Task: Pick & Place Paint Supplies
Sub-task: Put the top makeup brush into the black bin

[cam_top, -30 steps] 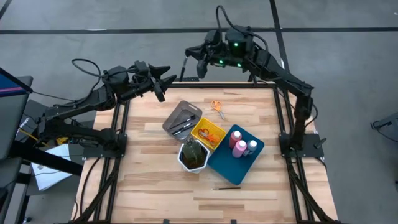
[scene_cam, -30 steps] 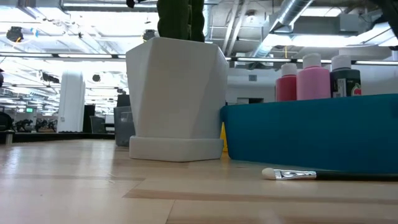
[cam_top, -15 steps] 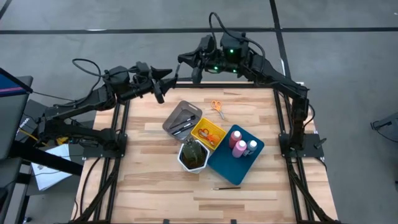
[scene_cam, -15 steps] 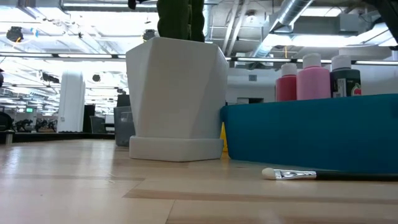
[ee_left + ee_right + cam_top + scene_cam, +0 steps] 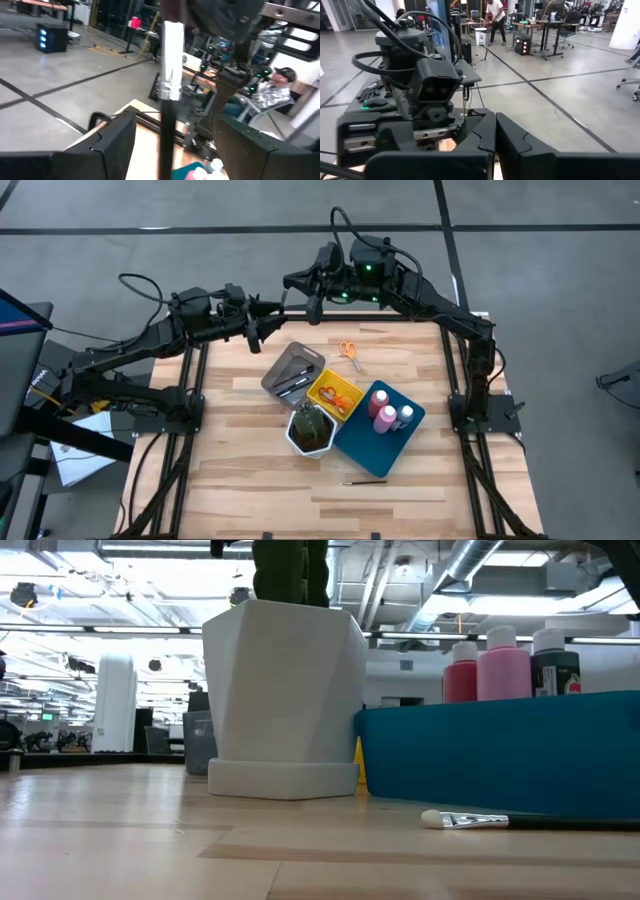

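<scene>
Right tool (image 5: pixel 290 284) pinches what looks like a brush (image 5: pixel 169 95) between the wide left tool (image 5: pixel 268 308)

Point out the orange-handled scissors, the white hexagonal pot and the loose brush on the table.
orange-handled scissors (image 5: pixel 350 353), high view, at the handles.
white hexagonal pot (image 5: pixel 285 695), low view, front wall.
loose brush (image 5: pixel 470 821), low view, metal ferrule.

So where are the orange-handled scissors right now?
In the high view, the orange-handled scissors lie on the bare table near its far edge, right of the grey tray and just beyond the yellow tray.
</scene>
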Robot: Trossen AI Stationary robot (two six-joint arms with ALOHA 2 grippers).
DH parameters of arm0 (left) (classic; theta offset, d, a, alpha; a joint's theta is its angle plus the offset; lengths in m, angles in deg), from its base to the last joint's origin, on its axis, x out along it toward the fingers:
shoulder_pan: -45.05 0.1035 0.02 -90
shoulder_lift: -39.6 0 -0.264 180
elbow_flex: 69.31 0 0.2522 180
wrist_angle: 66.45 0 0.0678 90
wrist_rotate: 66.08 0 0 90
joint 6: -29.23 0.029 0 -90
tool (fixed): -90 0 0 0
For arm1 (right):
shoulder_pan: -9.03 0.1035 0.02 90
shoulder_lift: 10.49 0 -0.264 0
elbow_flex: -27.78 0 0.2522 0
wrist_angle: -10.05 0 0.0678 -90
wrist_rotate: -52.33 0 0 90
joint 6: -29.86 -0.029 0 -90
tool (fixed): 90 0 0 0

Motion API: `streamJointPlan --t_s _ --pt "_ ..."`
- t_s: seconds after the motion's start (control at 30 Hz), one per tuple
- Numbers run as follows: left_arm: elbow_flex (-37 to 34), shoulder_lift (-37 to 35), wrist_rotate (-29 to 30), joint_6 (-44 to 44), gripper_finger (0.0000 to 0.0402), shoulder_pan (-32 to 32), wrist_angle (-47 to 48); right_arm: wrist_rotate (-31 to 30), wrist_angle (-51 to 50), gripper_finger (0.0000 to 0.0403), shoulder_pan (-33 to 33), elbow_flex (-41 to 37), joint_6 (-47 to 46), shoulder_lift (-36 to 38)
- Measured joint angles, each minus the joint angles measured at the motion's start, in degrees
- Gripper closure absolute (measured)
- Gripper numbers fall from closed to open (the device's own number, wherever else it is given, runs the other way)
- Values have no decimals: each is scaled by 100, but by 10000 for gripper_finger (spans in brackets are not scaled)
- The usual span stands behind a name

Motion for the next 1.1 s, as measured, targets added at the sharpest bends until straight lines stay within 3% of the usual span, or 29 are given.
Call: streamJointPlan --t_s 0.47,0.77,1.1 --pt "-2 0 -253 -121 262 0 244 0 0 403 74 0 -17 0" --pt "-2 0 -258 -100 367 0 236 -2 -41 403 76 0 -51 0" --pt "-2 0 -260 -89 368 -4 240 127 -21 377 70 0 -214 0"
